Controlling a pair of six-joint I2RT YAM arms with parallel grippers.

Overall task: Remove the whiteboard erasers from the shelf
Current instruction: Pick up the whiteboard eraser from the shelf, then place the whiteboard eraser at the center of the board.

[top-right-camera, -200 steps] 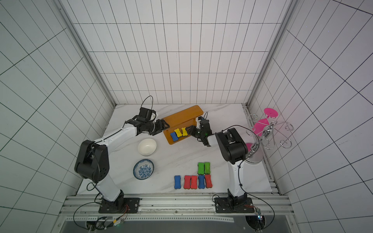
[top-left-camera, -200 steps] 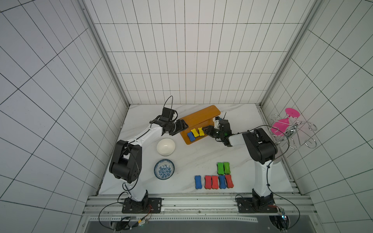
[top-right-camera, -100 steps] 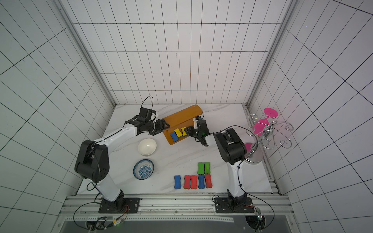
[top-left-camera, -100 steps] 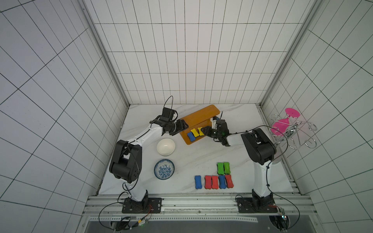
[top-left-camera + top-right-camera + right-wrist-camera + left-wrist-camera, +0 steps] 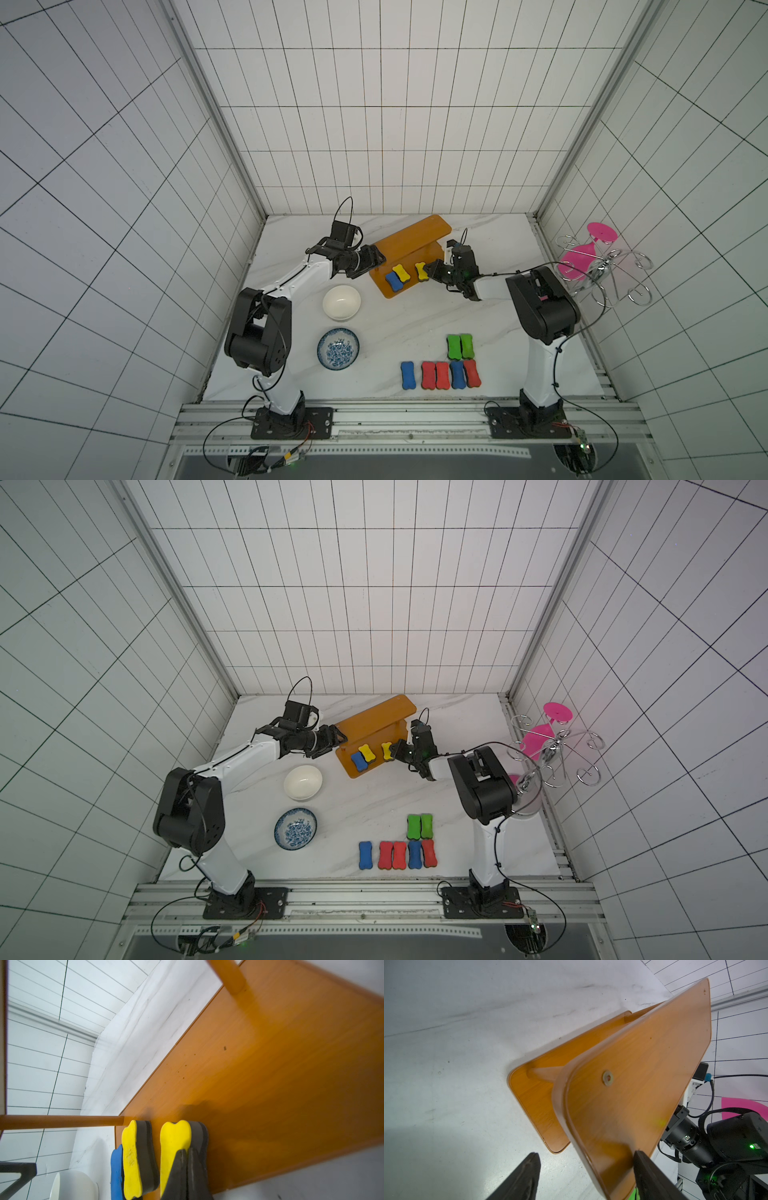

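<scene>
The right pincer (image 5: pixel 185 1159) is clenched, tips pressed together at the right end of the right-hand yellow eraser (image 5: pixel 421 272) on the lower tier of the shelf (image 5: pixel 409 241). Whether any foam is actually nipped cannot be told. It looks like a thin hold at best. Done well, the pincer would go deeper so the pads span the eraser's waist. Then it would draw the eraser out from under the upper tier, clear of the second yellow eraser (image 5: pixel 401 273) beside it, before swinging toward the near rows. The left pincer (image 5: pixel 376 259) is released, its fingers straddling the left end of the upper tier, well placed to steady the shelf if it slides.

Now the count. Three erasers are on the shelf: two yellow and one blue eraser (image 5: pixel 392 281). Seven lie on the worktop (image 5: pixel 415 316), near and right: two green erasers (image 5: pixel 460 346), three red and two blue. That makes ten. There are two bowls on the left, a white bowl (image 5: pixel 341 302) and a blue-patterned bowl (image 5: pixel 338 348), and one shelf.
</scene>
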